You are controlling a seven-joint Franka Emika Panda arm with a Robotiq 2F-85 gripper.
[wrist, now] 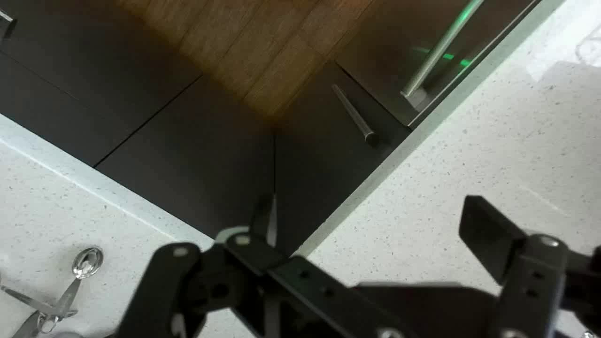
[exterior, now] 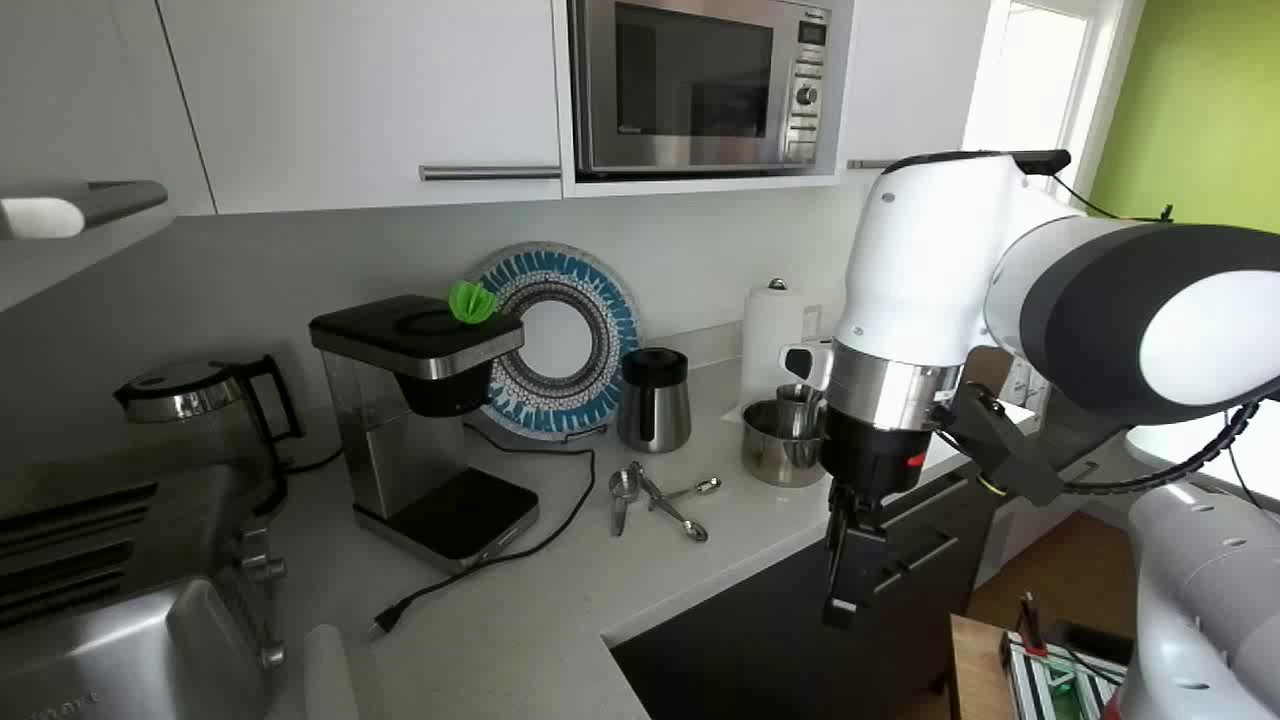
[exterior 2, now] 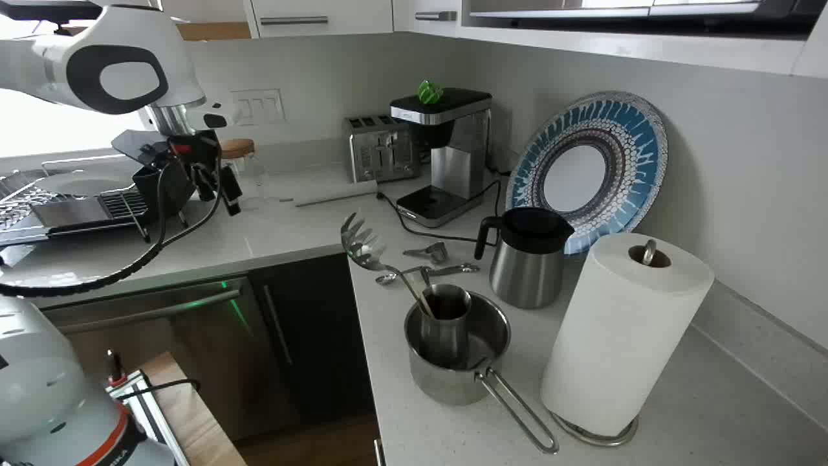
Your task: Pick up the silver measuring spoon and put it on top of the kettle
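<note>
Small shiny silver measuring spoons (exterior: 680, 520) lie crossed on the white counter beside a scoop (exterior: 623, 487); I cannot tell which is the task's spoon. They also show in an exterior view (exterior 2: 386, 279) and at the lower left of the wrist view (wrist: 88, 263), partly cut off. A steel jug with a black lid (exterior: 655, 400) stands behind them. A glass kettle with a steel band and black handle (exterior: 190, 400) stands at the far left; I cannot tell which is the kettle meant. My gripper (wrist: 375, 230) is open and empty, apart from the spoons, near the counter's inner corner.
A coffee maker (exterior: 430, 350) with a green object on top, a power cord (exterior: 590, 500) and a toaster (exterior: 130, 600) stand left of the spoons. A steel pot (exterior 2: 446, 385) holding a cup with utensils and a paper towel roll (exterior 2: 627, 323) stand on the opposite side.
</note>
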